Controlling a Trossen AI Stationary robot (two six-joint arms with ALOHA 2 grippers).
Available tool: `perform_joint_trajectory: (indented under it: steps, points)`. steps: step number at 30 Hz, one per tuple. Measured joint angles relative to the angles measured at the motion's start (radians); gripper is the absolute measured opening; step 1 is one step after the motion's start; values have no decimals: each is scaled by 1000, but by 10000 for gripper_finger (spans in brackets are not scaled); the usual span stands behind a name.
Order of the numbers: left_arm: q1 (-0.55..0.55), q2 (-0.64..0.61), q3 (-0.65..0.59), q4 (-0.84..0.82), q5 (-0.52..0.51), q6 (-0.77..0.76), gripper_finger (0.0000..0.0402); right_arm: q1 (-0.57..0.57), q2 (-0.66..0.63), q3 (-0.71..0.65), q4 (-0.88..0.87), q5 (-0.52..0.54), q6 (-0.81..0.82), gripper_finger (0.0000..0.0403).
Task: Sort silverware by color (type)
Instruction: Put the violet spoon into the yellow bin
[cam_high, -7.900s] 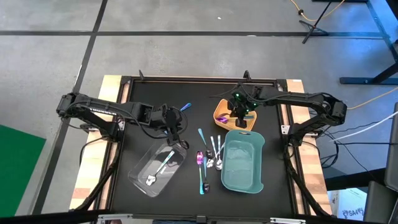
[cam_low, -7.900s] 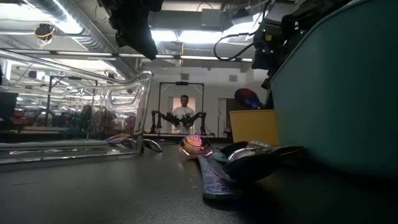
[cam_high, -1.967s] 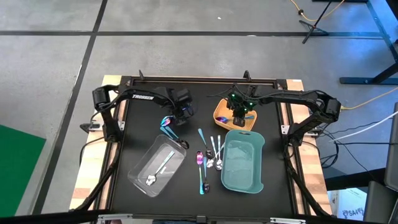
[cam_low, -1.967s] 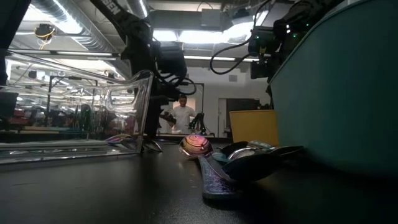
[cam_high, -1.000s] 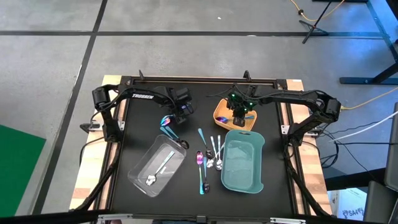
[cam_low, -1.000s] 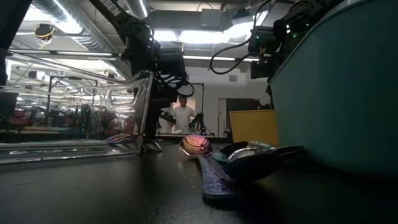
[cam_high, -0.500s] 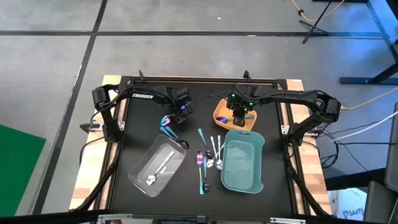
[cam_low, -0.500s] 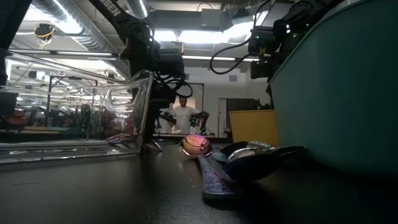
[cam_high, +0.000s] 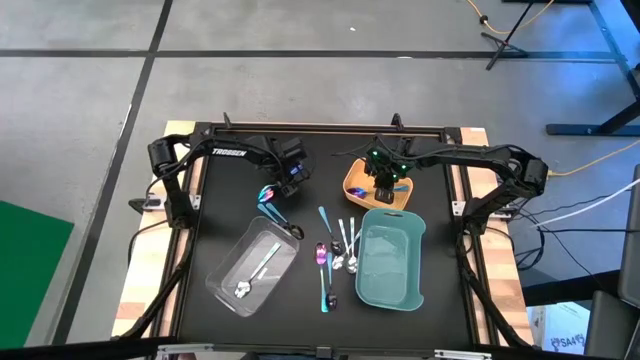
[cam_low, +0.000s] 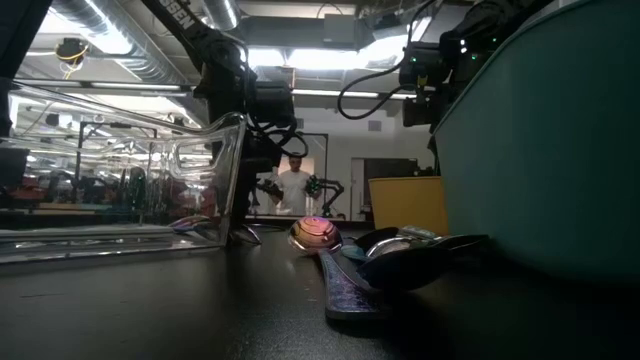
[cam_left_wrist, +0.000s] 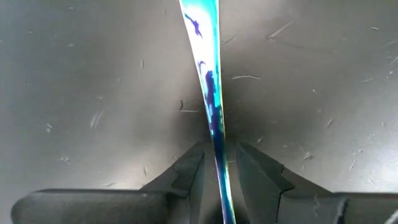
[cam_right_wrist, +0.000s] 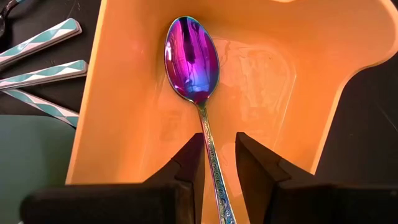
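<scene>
L gripper (cam_high: 283, 185) sits upper-left of centre in high view, above the clear tray (cam_high: 236, 262). Its fingers (cam_left_wrist: 189, 174) stand a narrow gap apart either side of a thin iridescent blue utensil (cam_left_wrist: 210, 93); in high view the long axis runs diagonally, free end pointing lower-left toward the tray. R gripper (cam_high: 384, 190) is over the yellow tray (cam_high: 354, 178), upper-centre. Its fingers (cam_right_wrist: 191, 163) stand a narrow gap apart either side of the handle of a purple-blue spoon (cam_right_wrist: 191, 59) lying in the tray, bowl pointing away from the gripper; can't tell if they grip it. Loose silverware (cam_high: 336, 252) lies centre frame, axes mostly top-to-bottom, just left of the teal tray (cam_high: 391, 295). One pc in the clear tray.
</scene>
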Motion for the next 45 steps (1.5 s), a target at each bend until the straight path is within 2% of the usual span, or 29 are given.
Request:
perform_joint_trajectory:
  steps: [20,28,33,45]
  points:
    - [18,47,4,3,5,-1,85,0,0,0,0,0,0,79]
    - [17,49,2,4,3,-10,35,0,-6,0,-7,0,-3,79]
    - [17,50,2,9,1,-10,14,0,-48,0,-17,0,-7,79]
    - [13,31,-4,24,0,-9,17,0,-243,0,-41,35,-8,79]
